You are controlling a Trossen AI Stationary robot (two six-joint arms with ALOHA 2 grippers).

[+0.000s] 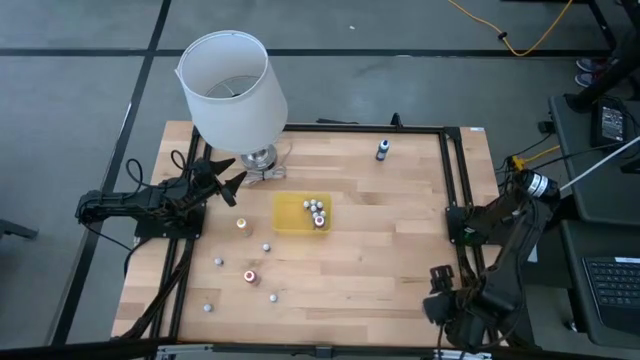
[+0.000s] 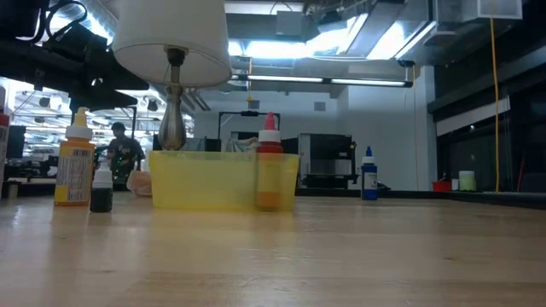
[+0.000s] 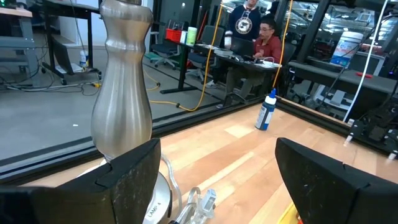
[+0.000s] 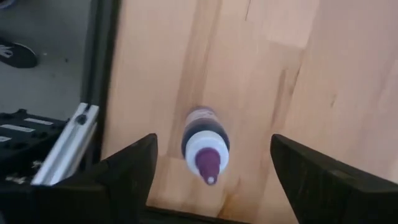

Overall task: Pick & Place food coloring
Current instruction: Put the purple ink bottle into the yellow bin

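Observation:
Several food coloring bottles lie in the yellow tray (image 1: 290, 215) at mid-table. Others stand loose on the wood to its near left, such as one with a red top (image 1: 249, 276) and one with an orange top (image 1: 241, 224). A blue bottle (image 1: 382, 150) stands at the far side. My right gripper (image 1: 440, 293) points down near the table's near right corner, open. In the right wrist view its fingers stand wide on either side of an upright bottle with a purple tip (image 4: 205, 146), above it and apart from it. My left gripper (image 1: 237, 178) waits open and level beside the lamp's base.
A lamp with a big white shade (image 1: 232, 85) and a metal base (image 3: 124, 87) stands at the table's far left. A black frame rail (image 1: 455, 190) runs along the right edge. Bare wood lies between the tray and the right rail. People sit at desks beyond the table.

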